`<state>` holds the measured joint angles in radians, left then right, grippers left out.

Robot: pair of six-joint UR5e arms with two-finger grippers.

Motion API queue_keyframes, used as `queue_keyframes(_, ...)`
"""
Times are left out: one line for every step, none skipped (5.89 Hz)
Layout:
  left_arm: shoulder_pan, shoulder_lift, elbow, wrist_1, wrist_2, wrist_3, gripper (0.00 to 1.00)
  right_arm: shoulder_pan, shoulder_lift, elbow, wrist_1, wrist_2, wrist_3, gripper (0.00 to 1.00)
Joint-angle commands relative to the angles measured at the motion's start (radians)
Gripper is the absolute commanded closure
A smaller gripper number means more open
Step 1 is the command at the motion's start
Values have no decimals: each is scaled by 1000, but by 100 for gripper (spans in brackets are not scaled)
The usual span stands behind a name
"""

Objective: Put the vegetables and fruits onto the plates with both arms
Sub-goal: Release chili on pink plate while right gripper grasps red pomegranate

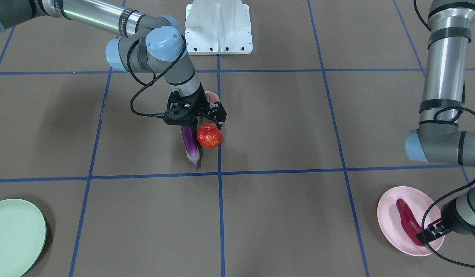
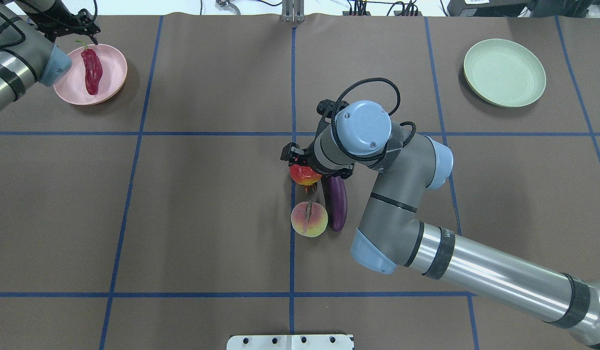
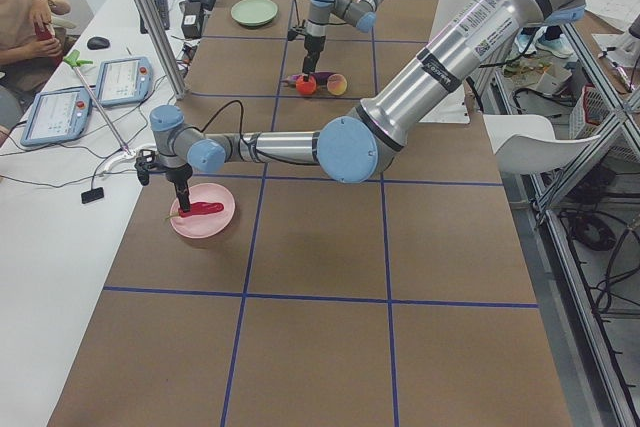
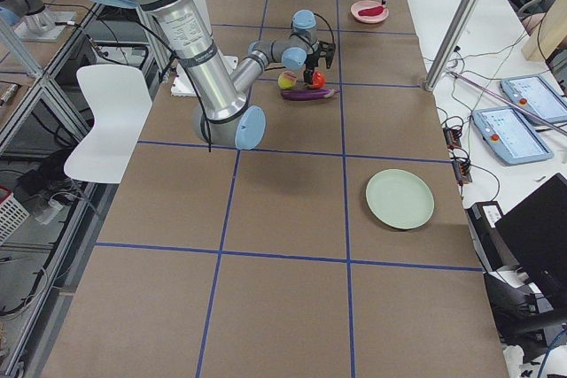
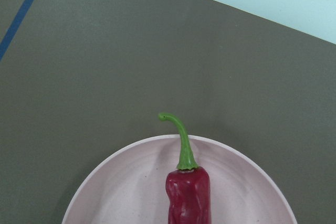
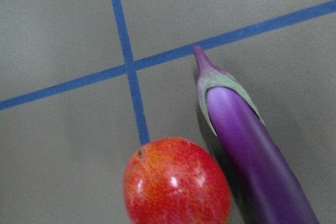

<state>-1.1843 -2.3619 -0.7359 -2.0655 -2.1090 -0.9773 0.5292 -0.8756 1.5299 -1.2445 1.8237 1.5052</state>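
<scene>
My right gripper (image 1: pixel 208 121) hangs open just over the red-orange tomato (image 1: pixel 209 135), its fingers either side of the tomato's top. The purple eggplant (image 1: pixel 191 148) lies right beside the tomato, and both show in the right wrist view, the tomato (image 6: pixel 176 182) and the eggplant (image 6: pixel 252 145). The peach (image 2: pixel 309 219) sits next to them, mostly hidden behind the gripper in the front view. The dark-red chili pepper (image 2: pixel 92 72) lies on the pink plate (image 2: pixel 110 68). My left gripper (image 2: pixel 83 34) hovers open above the pepper's stem end (image 5: pixel 181 140). The green plate (image 2: pixel 504 73) holds nothing.
The white base block (image 1: pixel 218 27) stands at the robot's edge of the table. Blue tape lines (image 2: pixel 292 97) divide the brown tabletop into squares. An operator (image 3: pixel 25 7) sits at a side bench with tablets beyond the pink plate's end.
</scene>
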Motion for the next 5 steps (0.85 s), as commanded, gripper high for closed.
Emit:
queue_keyframes(2, 3, -6, -2, 0, -15, 0, 0, 23, -49, 2, -18, -2, 1)
queue_keyframes(2, 4, -7, -2, 0, -15, 0, 0, 23, -53, 0, -23, -3, 6)
queue_keyframes(2, 4, -13, -2, -2, -20, 0, 0, 24, -60, 0, -36, 0, 30)
queue_keyframes(3, 3, -35, 1, -3, -59, 0, -1, 24, -62, 0, -37, 7, 43)
queue_keyframes(27, -2, -116, 14, -11, -158, 0, -1, 26, -59, 2, -34, 13, 91)
